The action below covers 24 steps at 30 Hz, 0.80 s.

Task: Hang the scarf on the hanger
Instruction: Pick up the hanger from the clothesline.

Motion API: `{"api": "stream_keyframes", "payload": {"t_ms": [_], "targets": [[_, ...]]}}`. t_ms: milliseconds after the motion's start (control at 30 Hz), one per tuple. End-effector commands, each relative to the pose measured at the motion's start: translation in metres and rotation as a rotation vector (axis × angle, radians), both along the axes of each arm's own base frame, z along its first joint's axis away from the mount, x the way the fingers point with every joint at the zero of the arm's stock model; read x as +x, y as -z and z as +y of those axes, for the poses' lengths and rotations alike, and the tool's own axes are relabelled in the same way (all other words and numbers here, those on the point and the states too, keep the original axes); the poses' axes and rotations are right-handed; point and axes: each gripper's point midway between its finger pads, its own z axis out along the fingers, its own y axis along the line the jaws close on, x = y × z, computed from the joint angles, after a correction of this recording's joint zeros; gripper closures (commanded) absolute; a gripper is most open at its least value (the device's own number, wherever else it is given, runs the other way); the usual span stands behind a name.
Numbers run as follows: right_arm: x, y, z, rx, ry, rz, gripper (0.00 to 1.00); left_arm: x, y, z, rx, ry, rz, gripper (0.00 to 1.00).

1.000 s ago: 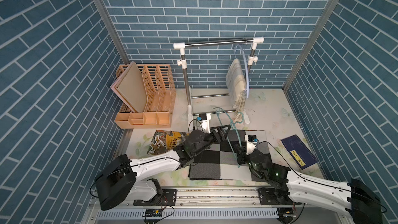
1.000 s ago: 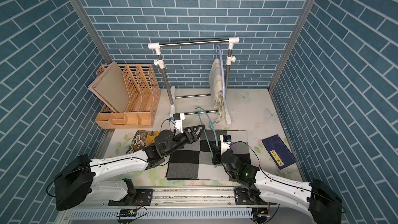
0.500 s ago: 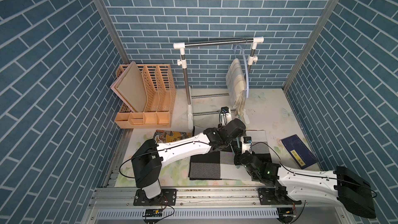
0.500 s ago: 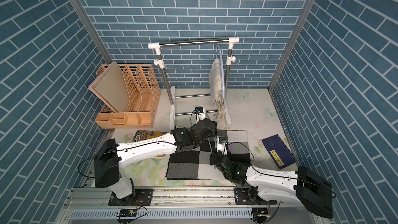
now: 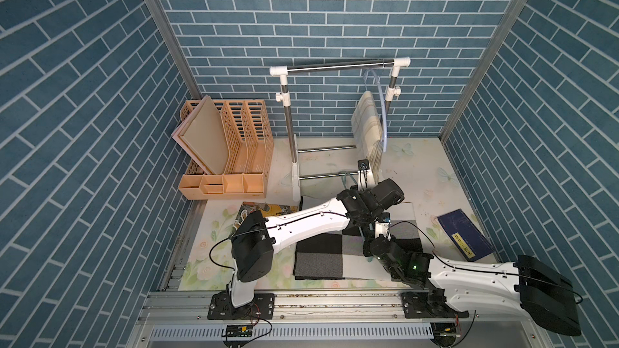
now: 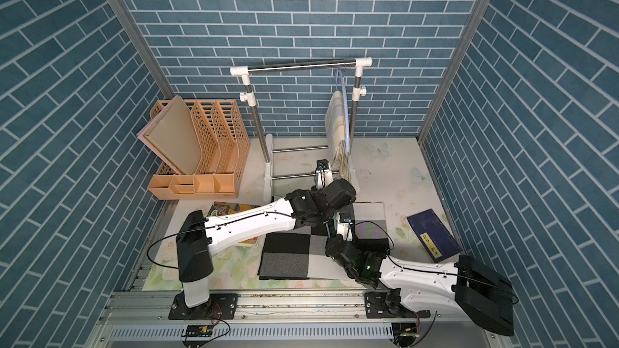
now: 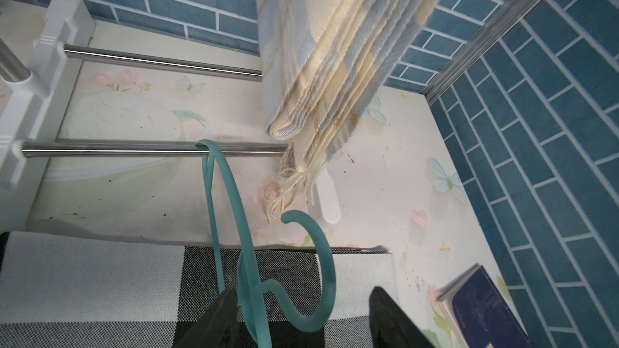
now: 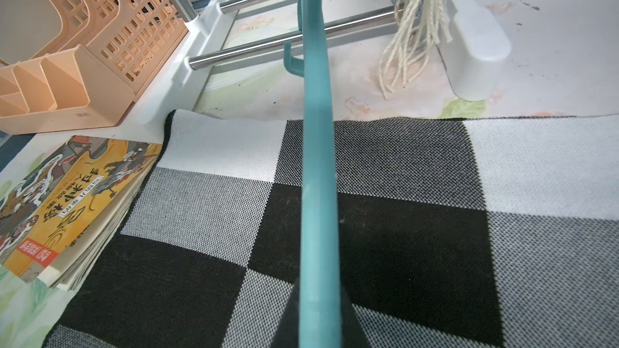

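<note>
The black, grey and white checkered scarf (image 5: 321, 256) (image 6: 284, 256) lies flat on the table in both top views. A teal hanger (image 8: 316, 162) stands over it, its far end leaning on the rack's lower bar. My right gripper (image 8: 318, 323) is shut on the hanger's straight arm, above the scarf (image 8: 418, 179). In the left wrist view the hanger's hook (image 7: 321, 262) curls between the fingers of my left gripper (image 7: 303, 291), which is open. One finger (image 7: 214, 316) is close beside the hanger's neck. My left forearm crosses over the scarf's far edge.
A clothes rack (image 5: 338, 65) stands at the back, with a cream plaid scarf (image 5: 368, 132) hung on a pale hanger. An orange file organiser (image 5: 227, 148) stands back left. A yellow book (image 5: 264, 212) lies left of the scarf, a blue book (image 5: 465, 239) to its right.
My left arm swung right, from beside the scarf's left part to the hanger's hook, and its jaws have narrowed a little. The right gripper kept its hold on the hanger.
</note>
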Motion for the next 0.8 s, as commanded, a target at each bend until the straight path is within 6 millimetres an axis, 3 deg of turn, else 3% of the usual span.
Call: {"api": "stream_keyframes", "payload": {"t_ms": [0, 233, 367, 467, 567, 767], "targets": [[0.000, -0.003, 0.003, 0.004, 0.011, 0.008, 1.00, 0.001, 0.011, 0.004, 0.099, 0.001, 0.003, 0.39], [-0.001, -0.002, 0.006, 0.004, 0.002, 0.016, 1.00, 0.004, 0.018, 0.000, 0.126, 0.003, -0.005, 0.57], [-0.002, -0.003, 0.007, 0.002, -0.005, 0.022, 1.00, 0.006, 0.012, 0.001, 0.126, 0.004, -0.026, 0.79], [-0.003, -0.004, 0.008, 0.001, -0.010, 0.031, 1.00, 0.007, 0.006, 0.002, 0.124, 0.001, -0.039, 1.00], [-0.005, -0.008, 0.010, 0.003, -0.025, 0.041, 0.99, 0.008, 0.002, 0.005, 0.122, -0.003, -0.053, 1.00], [-0.014, -0.023, 0.019, -0.005, -0.098, 0.091, 0.47, 0.006, -0.007, 0.016, 0.123, -0.001, -0.076, 1.00]]}}
